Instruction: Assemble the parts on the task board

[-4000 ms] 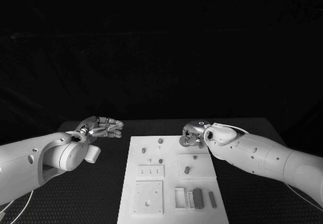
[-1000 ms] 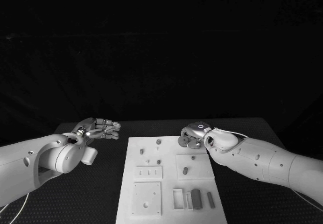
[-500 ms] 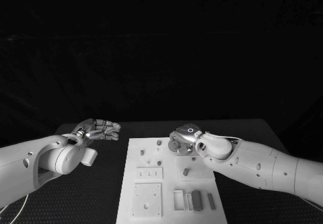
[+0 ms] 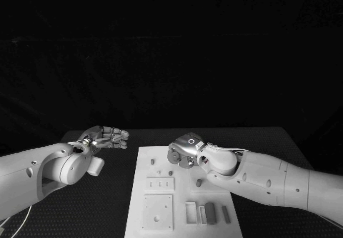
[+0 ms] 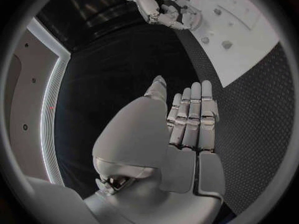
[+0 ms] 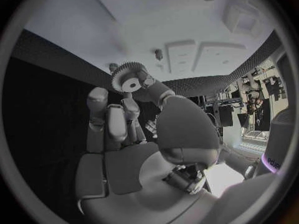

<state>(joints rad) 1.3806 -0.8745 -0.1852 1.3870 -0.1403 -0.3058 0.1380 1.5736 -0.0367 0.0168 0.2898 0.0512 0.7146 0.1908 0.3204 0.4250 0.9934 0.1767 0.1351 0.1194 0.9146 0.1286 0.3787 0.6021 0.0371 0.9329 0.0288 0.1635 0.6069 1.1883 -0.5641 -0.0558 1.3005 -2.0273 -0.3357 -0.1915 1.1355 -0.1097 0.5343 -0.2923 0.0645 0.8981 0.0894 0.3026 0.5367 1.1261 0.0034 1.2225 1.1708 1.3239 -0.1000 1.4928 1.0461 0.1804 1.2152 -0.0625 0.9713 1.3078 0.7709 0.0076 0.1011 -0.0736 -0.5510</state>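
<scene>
A black bench [image 4: 100, 198] carries a long white board [image 4: 179, 218] that runs from near to far down its middle. Two white arms reach in over it, one from each side.

The left robot hand [image 4: 107, 136] hovers above the bench just left of the board's far left corner, holding nothing; its fingers [image 5: 193, 119] lie straight and side by side, with the thumb a little apart from them.

The right robot hand [image 4: 183, 150] hangs over the far part of the board, near its middle, and pinches a small toothed gear [image 6: 129, 78] between the thumb and fingertips, with the other fingers curled in beside it. The gear sits up off the board's surface.

On the board, raised square plates [image 4: 158, 183] with small holes lie on the near left, narrow upright blocks [image 4: 208, 213] stand at the near right, and short pegs [image 4: 151, 161] rise from the far part.
</scene>
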